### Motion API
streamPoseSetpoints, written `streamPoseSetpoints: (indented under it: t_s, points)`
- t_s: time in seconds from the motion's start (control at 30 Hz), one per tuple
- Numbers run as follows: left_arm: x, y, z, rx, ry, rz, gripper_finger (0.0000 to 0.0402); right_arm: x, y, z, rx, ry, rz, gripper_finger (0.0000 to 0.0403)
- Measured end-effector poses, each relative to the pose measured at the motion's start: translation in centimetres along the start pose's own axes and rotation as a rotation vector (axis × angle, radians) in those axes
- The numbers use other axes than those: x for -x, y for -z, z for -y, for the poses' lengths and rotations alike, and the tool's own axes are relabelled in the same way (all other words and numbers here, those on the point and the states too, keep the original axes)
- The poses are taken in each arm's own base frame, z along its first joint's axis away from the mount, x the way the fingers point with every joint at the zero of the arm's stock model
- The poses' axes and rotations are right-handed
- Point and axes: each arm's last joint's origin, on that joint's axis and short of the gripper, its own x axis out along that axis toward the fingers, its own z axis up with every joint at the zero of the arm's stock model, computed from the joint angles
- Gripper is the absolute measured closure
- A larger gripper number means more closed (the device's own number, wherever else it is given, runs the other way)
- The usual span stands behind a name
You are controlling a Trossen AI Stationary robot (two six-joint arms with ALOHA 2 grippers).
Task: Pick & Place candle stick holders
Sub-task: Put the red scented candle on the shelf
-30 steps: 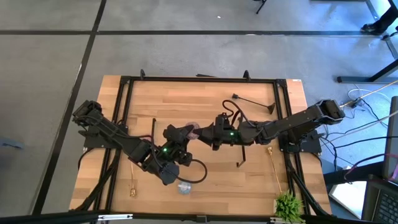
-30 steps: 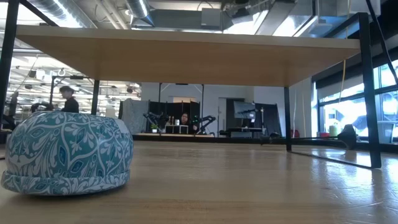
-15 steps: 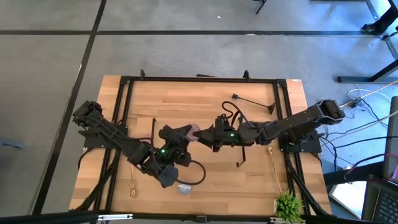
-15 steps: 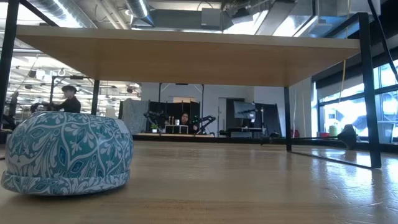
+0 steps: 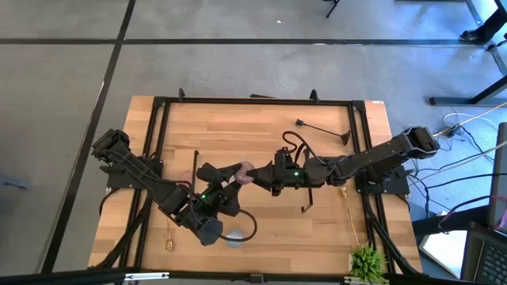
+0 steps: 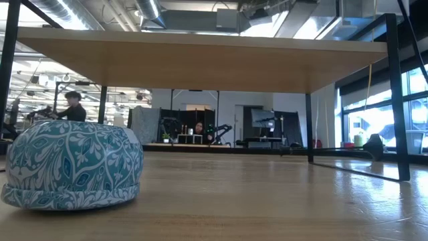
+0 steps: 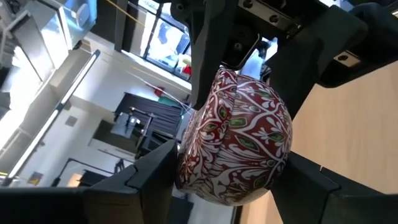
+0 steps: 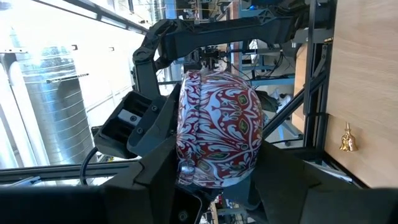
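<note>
A squat round candle stick holder with a red-and-white pattern [image 8: 217,112] hangs above the table's middle [image 5: 246,172], and my right gripper [image 5: 258,173] is shut on it. My left gripper [image 5: 234,171] faces it from the left. Its fingers [image 7: 155,177] stand on either side of the round's lower part [image 7: 227,180]. A teal patterned round [image 6: 70,164] [image 5: 236,237] rests on its flat base, half under my left arm. Gold stems lie near the front left [image 5: 169,237] and at the right [image 5: 348,212]. A black stem [image 5: 321,128] lies at the far side. My right gripper pinches the red round by two opposite sides [image 8: 181,155] between its two fingers. The fingers come in level from the table's right. The round is lifted clear of the table. Of my left gripper I cannot tell whether its fingers touch the round's sides [image 7: 186,168].
Black rails [image 5: 158,142] frame the wooden board. A green plant [image 5: 368,261] stands at the near right corner. A thin black stick [image 5: 196,165] lies beside my left arm, and another [image 5: 306,199] under my right arm. A person [image 6: 70,107] shows in the room behind.
My left arm has swung a little toward the table's near left, and its wrist has rolled. It now covers more of the teal round. The red round has stayed where it was, in my right gripper.
</note>
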Motion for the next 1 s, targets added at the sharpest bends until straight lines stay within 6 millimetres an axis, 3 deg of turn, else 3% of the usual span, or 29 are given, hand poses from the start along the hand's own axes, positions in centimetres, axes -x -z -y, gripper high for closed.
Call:
streamPoseSetpoints:
  t_s: [0.3,0.73,1.0]
  points:
    - [-0.23,0.27,0.15,-0.023,0.044,0.001,0.0179,0.00,-0.01,0.23,0.006,0.016,-0.016,0.0218]
    - [-0.33,0.15,0.03,-0.047,0.100,0.019,0.0219,-0.04,-0.08,0.20,0.023,0.007,-0.010,0.0164]
    - [-0.91,0.32,-0.11,-0.081,0.093,0.003,0.0221,-0.06,-0.13,0.11,0.017,-0.006,-0.004,0.0160]
